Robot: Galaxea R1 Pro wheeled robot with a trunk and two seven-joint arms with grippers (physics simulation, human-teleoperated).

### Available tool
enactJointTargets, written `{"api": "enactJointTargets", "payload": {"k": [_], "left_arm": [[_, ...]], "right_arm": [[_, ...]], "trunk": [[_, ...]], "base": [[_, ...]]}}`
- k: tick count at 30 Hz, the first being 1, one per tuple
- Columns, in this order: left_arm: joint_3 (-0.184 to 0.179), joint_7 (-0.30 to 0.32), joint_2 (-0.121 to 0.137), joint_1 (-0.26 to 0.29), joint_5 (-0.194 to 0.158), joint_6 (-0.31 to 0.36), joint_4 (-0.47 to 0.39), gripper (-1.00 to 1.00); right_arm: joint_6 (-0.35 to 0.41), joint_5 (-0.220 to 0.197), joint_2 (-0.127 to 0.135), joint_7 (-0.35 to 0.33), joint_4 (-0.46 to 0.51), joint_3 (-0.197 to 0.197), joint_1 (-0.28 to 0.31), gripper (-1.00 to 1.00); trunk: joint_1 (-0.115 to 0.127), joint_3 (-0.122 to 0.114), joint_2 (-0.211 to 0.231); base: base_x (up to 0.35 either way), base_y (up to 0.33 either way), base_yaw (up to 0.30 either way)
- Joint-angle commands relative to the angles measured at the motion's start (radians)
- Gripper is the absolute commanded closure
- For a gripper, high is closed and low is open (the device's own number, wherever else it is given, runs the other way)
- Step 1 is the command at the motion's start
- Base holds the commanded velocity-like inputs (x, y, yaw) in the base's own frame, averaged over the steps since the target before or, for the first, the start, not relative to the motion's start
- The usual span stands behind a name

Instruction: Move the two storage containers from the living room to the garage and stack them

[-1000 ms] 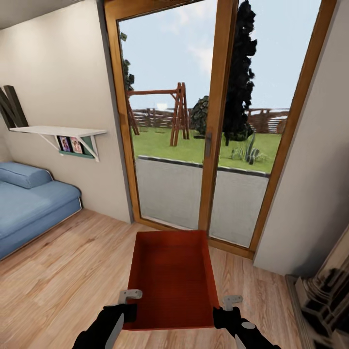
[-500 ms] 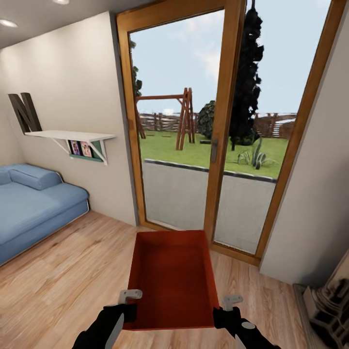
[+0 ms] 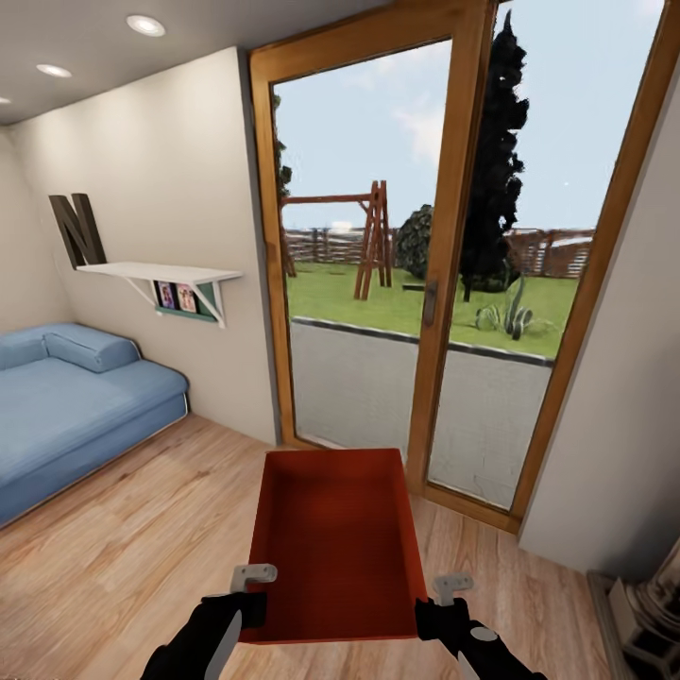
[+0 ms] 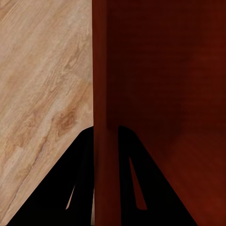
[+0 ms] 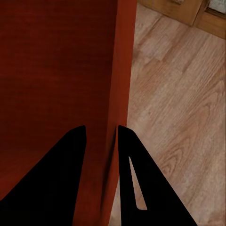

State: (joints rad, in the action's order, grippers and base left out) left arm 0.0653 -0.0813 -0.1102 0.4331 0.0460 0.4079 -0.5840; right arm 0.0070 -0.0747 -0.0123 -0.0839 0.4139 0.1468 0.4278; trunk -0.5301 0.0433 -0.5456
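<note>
While the robot faces a wood-framed glass door (image 3: 430, 283), a smooth rust-red container (image 3: 332, 538) rides open side up between its arms above the pale plank floor (image 3: 113, 529), long axis pointing away toward the door. The left end effector (image 4: 104, 141) pinches the box's left wall between black fingers; the right end effector (image 5: 102, 134) clamps the right wall likewise. A blue sofa (image 3: 66, 406) sits left, below a white shelf (image 3: 161, 272).
</note>
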Motion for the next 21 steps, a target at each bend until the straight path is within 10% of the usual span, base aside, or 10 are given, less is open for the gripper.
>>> {"api": "enactJointTargets", "payload": {"k": [1, 21], "left_arm": [[0.004, -0.004, -0.008, 0.001, 0.006, 0.004, -0.004, 1.00], [0.004, -0.003, -0.005, 0.001, 0.005, 0.003, -0.004, 1.00]], "right_arm": [[0.001, -0.010, -0.001, -0.002, -0.003, 0.014, 0.000, 1.00], [0.001, -0.010, -0.004, -0.002, -0.003, 0.014, 0.000, 1.00]], "trunk": [[0.003, -0.003, 0.005], [0.042, -0.065, 0.075]], "base": [[0.000, 0.000, 0.120], [0.000, 0.000, 0.126]]}}
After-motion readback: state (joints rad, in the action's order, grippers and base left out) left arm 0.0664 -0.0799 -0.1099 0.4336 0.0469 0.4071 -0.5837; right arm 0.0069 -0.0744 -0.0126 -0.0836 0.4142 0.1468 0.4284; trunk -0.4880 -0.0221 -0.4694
